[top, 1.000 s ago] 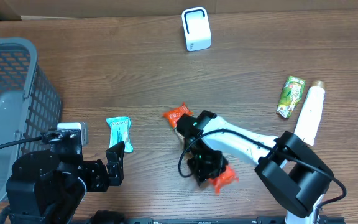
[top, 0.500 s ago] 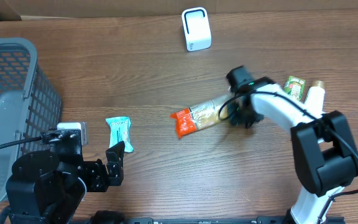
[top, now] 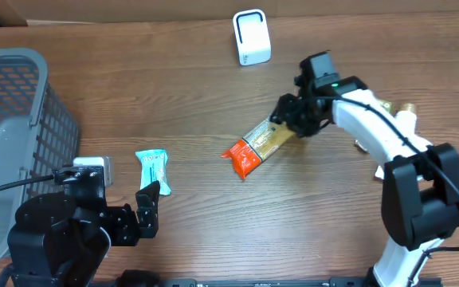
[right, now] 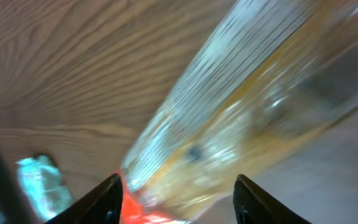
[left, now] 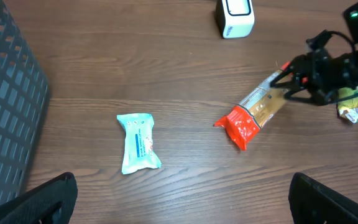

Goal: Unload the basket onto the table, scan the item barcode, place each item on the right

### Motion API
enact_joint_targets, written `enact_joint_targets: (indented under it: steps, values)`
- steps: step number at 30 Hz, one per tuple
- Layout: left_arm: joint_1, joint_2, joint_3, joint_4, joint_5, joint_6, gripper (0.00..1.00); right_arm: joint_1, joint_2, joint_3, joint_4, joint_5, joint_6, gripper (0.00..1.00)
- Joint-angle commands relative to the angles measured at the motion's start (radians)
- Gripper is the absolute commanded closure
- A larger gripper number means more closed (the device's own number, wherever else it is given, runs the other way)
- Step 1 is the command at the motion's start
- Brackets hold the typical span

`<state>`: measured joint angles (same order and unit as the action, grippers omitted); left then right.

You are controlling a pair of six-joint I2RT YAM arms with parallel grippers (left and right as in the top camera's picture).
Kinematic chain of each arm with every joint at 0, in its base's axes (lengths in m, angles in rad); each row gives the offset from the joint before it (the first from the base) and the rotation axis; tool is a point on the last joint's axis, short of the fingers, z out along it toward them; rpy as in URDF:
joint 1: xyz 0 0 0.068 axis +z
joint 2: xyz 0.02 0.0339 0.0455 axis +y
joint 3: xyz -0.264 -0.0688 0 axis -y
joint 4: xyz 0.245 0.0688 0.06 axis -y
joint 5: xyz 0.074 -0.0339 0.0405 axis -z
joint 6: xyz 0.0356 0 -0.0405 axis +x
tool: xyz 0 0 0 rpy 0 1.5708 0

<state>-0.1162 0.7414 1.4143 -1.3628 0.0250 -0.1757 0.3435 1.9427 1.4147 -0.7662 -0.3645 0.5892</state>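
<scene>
A long clear packet with an orange-red end [top: 255, 147] stretches diagonally across the table's middle, also seen in the left wrist view [left: 253, 112]. My right gripper [top: 291, 119] is open over its upper right end, and in the blurred right wrist view the packet [right: 229, 112] fills the gap between the fingers [right: 112, 200]. The white scanner [top: 251, 37] stands at the back, apart from the packet. My left gripper [left: 182, 202] hovers open and empty near the front left, just short of a teal packet [left: 138, 142].
A grey mesh basket [top: 6, 119] stands at the left edge. The teal packet [top: 152, 171] lies just in front of the left arm. A green packet [left: 353, 111] and a white bottle [top: 403, 127] lie at the right, partly behind the right arm.
The right arm swung from the table's front middle to the back right, carrying the clear packet along and turning it to a diagonal. The left arm has not moved.
</scene>
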Motion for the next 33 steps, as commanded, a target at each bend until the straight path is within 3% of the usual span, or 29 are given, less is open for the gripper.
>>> enact_joint_targets:
  steps: [1,5,9,22,25,28,31,33]
  values:
    - [0.004,-0.002,0.006,0.001,-0.006,0.019,0.0,0.098,-0.014,-0.002,-0.003,0.083,0.283,0.35]
    - [0.004,-0.002,0.006,0.001,-0.006,0.019,0.0,0.173,-0.013,-0.002,-0.053,0.269,0.462,0.25]
    - [0.004,-0.002,0.006,0.001,-0.006,0.019,0.0,0.224,-0.011,-0.002,-0.053,0.344,0.512,0.14]
    - [0.004,-0.002,0.006,0.001,-0.006,0.019,0.0,0.29,0.1,-0.002,-0.04,0.36,0.541,0.13]
    - [0.004,-0.002,0.006,0.001,-0.006,0.019,0.0,0.29,0.108,-0.002,-0.048,0.359,0.526,0.31]
    - [0.004,-0.002,0.006,0.001,-0.006,0.019,0.0,0.29,0.108,-0.002,-0.05,0.359,0.402,0.54]
    - [0.004,-0.002,0.006,0.001,-0.006,0.019,0.0,0.289,0.107,-0.001,-0.052,0.345,0.304,0.66]
    - [0.004,-0.002,0.006,0.001,-0.006,0.019,0.0,0.284,0.105,0.001,-0.053,0.312,0.212,0.8]
